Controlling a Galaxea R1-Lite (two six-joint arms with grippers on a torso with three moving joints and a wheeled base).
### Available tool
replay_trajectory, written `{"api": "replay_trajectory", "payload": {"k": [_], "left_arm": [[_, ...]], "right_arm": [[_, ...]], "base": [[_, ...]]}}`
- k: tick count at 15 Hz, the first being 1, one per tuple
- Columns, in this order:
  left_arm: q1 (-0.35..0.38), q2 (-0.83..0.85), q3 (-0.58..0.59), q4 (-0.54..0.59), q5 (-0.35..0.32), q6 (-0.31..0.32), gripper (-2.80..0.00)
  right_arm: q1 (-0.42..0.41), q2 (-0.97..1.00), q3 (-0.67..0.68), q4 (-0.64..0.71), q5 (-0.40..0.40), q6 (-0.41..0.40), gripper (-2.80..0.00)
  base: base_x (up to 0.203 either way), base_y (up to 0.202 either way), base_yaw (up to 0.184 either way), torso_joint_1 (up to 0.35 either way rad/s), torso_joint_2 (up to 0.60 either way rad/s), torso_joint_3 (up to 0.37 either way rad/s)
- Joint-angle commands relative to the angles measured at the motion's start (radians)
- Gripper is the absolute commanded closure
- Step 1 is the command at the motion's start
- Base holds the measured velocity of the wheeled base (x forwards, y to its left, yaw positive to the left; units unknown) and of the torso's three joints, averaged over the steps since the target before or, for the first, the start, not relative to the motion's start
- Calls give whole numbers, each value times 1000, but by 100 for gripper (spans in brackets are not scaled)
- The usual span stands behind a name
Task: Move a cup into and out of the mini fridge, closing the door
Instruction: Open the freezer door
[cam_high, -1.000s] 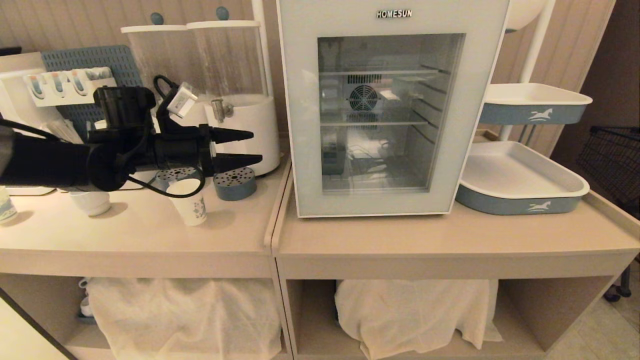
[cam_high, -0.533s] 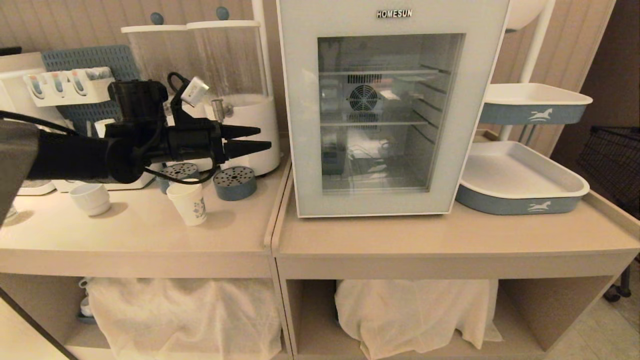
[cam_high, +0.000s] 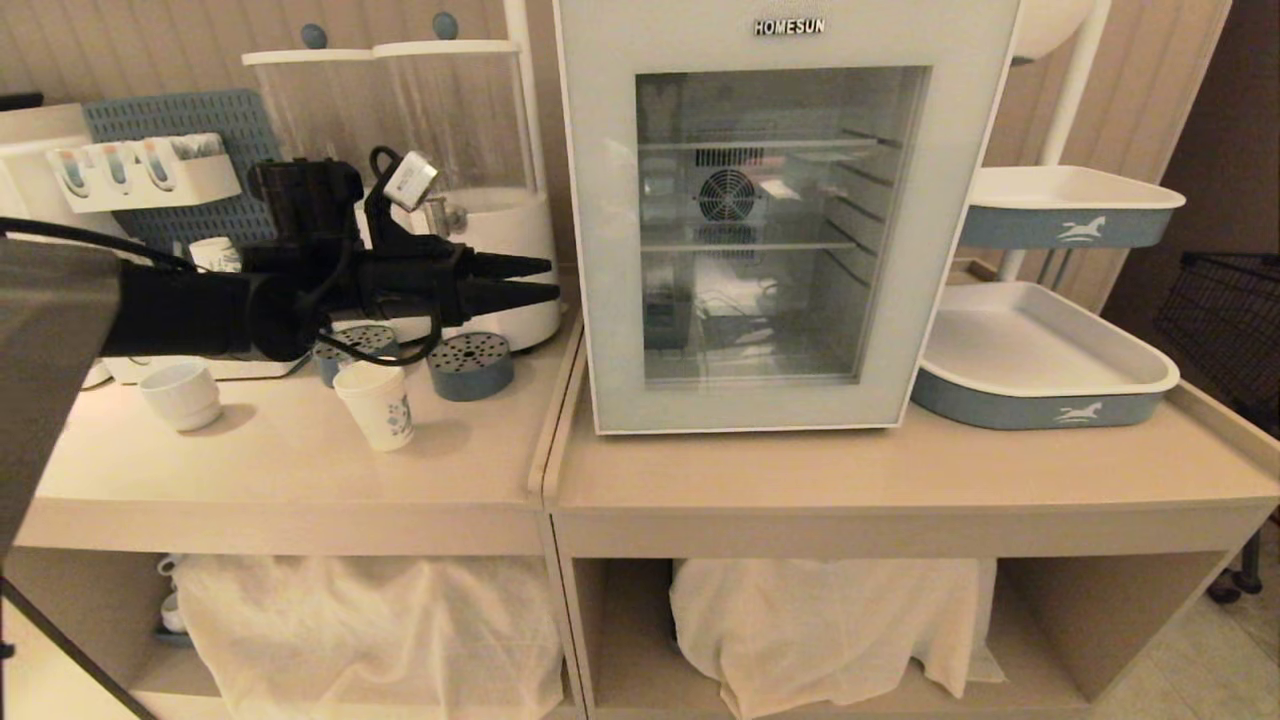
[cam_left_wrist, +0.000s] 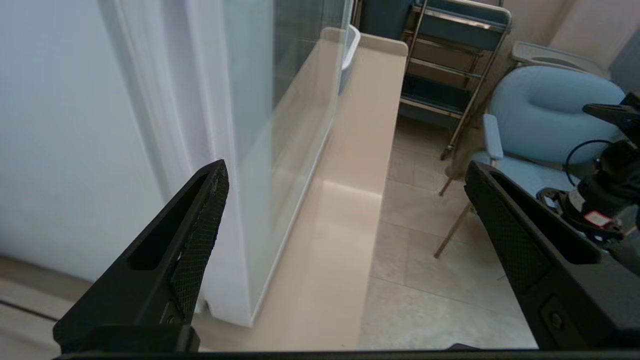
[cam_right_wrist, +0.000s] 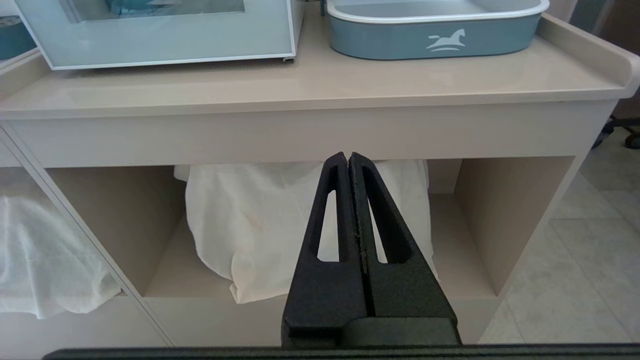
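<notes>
Fingers (cam_left_wrist: 200, 240) of the left gripper (cam_high: 552, 280) spread wide, nothing between them. The gripper is held level above the left counter (cam_high: 280, 470), tips pointing at the left edge of the mini fridge (cam_high: 785, 40), just short of it. In the left wrist view the tips frame the fridge's front left corner, one finger toward its white side wall and the other out over the floor; whether either touches cannot be told.

Fingers of the right gripper (cam_right_wrist: 348, 157) pressed together, empty. That arm hangs low in front of the right counter (cam_right_wrist: 320, 80), facing a white cloth (cam_right_wrist: 260, 220) on the shelf underneath.

The cup (cam_high: 377, 405): upright on the left counter, toward the middle, below and behind the left gripper's wrist, well apart from the fridge. Not held.

The door (cam_high: 790, 410): shut, flush with the fridge front. Through the glass, thin shelves and a round fan; no cup seen inside.

Fridge stands at the back left of the right counter. A blue-and-white tray (cam_high: 1045, 395) sits just beside it to the right.

Other items on the left counter: squat white cup (cam_high: 183, 395) toward the left edge, two round perforated blue discs (cam_high: 470, 365) behind the cup, clear drink dispensers (cam_high: 455, 150) along the back edge.
</notes>
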Motion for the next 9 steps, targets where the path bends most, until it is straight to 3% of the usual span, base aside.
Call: {"api": "replay_trajectory", "payload": {"k": [1, 9], "left_arm": [[-1, 31, -29, 0, -9, -1, -280], [-22, 75, -63, -5, -24, -1, -280]], "right_arm": [[0, -2, 2, -1, -1, 0, 0], [0, -2, 2, -1, 0, 0, 0]], "base": [[0, 0, 0, 0, 0, 0], [0, 0, 0, 0, 0, 0]]}}
